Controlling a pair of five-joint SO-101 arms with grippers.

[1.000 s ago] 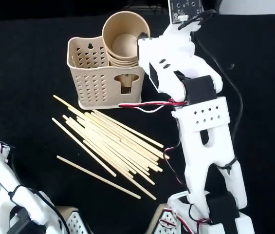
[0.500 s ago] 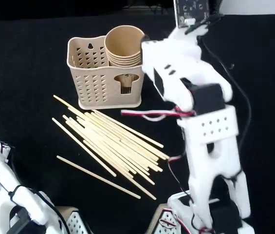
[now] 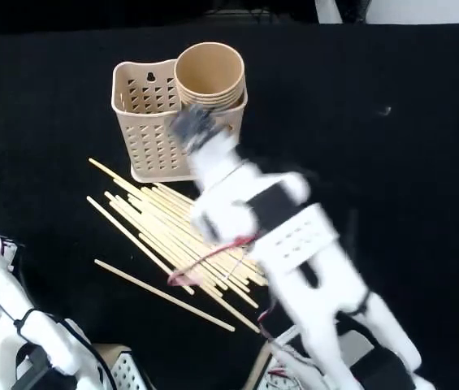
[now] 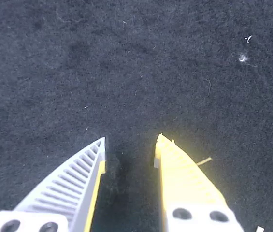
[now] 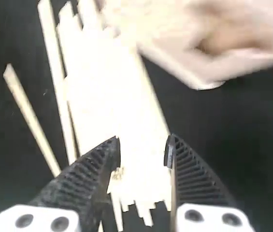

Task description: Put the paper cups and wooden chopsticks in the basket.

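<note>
Already paper cups (image 3: 209, 73) sit stacked in basket (image 3: 144, 122).

No writing, number or sign can be read anywhere. The basket (image 3: 152, 122), the paper cups (image 3: 209, 73) and the chopsticks (image 3: 164, 231) carry no print that can be made out.
</note>
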